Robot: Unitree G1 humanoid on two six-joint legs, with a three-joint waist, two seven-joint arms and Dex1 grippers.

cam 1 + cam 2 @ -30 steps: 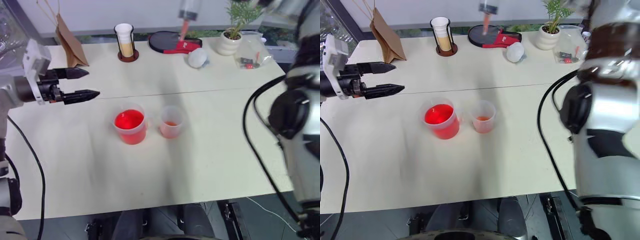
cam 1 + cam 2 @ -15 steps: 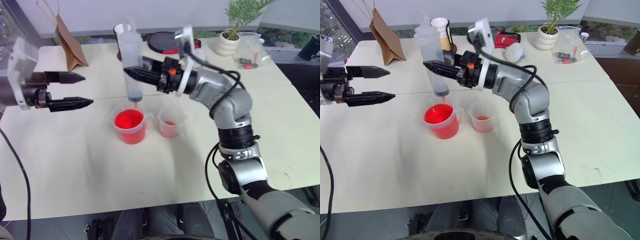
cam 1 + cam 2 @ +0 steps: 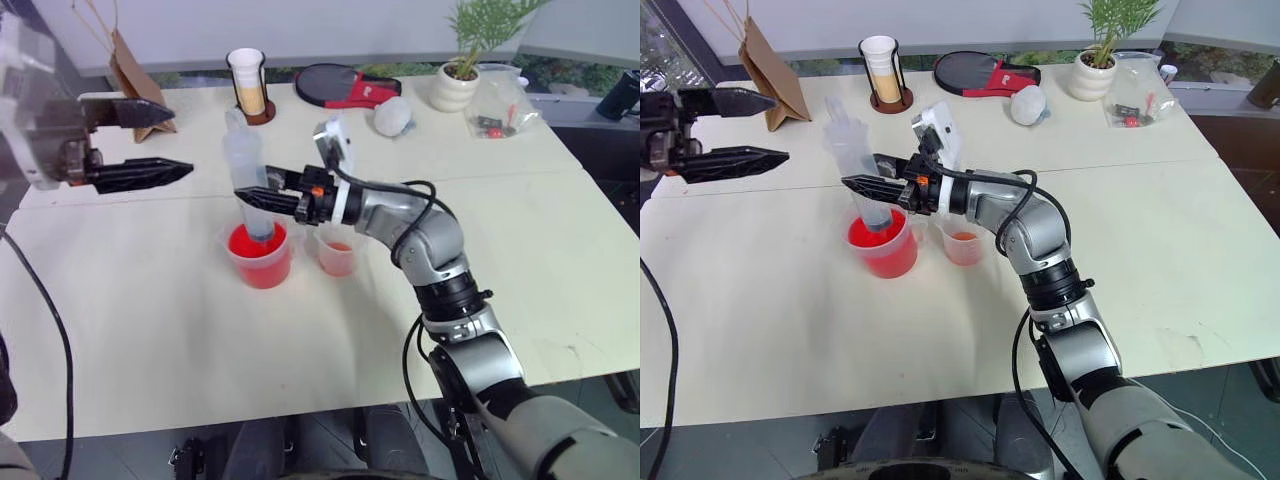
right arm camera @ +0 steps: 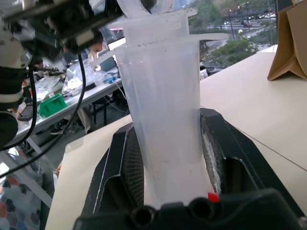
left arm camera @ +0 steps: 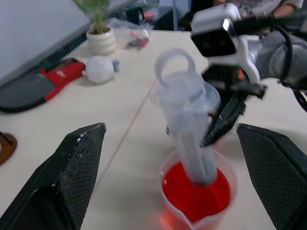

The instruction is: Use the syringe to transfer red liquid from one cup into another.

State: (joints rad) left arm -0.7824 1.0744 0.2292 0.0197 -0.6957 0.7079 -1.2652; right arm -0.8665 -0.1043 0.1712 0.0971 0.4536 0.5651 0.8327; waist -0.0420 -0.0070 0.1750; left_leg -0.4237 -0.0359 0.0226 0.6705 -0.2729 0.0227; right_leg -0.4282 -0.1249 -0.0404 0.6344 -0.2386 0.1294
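Right gripper [image 3: 252,196] clamps the syringe [image 3: 249,183] mid-barrel, near upright, tip down in the red beaker [image 3: 261,255] so it can draw red liquid [image 3: 258,243]; plunger looks pushed in, barrel clear and seemingly empty. Left gripper [image 3: 165,141] hangs wide open and empty beside it, likely positioned for the plunger ring. Small pale cup [image 3: 338,251] stands just right of the beaker.

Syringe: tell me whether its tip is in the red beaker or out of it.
In. The syringe, gripped near upright by the right gripper, has its lower end below the rim of the red beaker, at the red liquid.
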